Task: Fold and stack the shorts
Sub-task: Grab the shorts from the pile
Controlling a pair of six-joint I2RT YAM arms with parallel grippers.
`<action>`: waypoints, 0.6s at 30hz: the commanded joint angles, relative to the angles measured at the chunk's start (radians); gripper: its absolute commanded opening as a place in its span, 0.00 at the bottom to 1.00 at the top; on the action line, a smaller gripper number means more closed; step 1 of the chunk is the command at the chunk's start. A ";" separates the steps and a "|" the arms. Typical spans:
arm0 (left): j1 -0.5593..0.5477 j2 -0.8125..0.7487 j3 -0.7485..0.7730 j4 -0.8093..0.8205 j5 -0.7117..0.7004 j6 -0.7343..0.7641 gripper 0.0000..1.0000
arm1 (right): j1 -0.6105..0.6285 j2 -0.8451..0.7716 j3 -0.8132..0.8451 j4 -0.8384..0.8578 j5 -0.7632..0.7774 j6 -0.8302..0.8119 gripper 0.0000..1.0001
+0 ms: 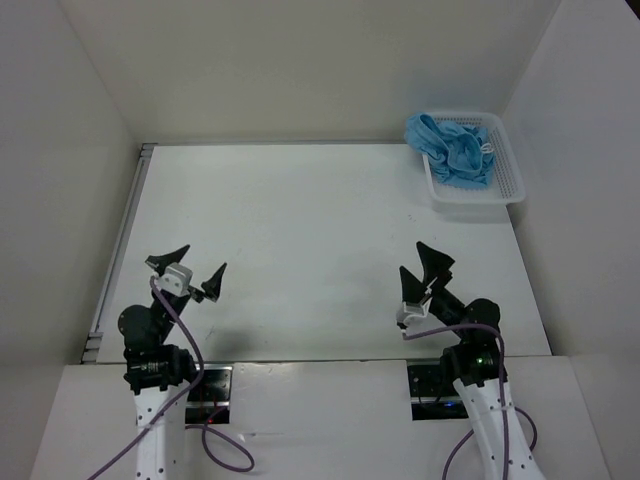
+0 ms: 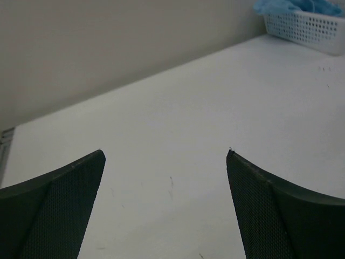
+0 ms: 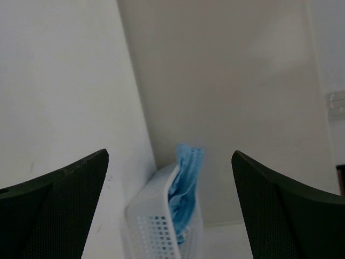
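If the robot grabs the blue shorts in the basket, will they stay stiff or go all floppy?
Probably floppy: the shorts lie crumpled in a soft heap, so they would likely droop and dangle from one pinch. They look like thin cloth, so probably light. They bulge over the rim of the basket, so the cloth might snag and tug it along.

Sky-blue shorts (image 1: 455, 148) lie in a white, grid-perforated basket (image 1: 480, 198) at the far right corner of the plain white desk (image 1: 300, 250); the left gripper (image 1: 200, 262) and right gripper (image 1: 412, 258) are black with finely dotted pads (image 2: 54, 216).
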 commanded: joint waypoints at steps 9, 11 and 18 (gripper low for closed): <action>-0.007 0.697 0.657 -0.156 -0.125 0.007 1.00 | 0.107 0.698 0.809 0.065 0.261 0.592 1.00; -0.019 0.977 0.815 -0.295 -0.155 0.007 1.00 | 0.171 0.983 0.977 -0.094 0.467 0.791 1.00; -0.056 1.461 1.238 -0.539 -0.131 0.007 1.00 | 0.292 1.556 1.464 -0.353 0.846 1.146 1.00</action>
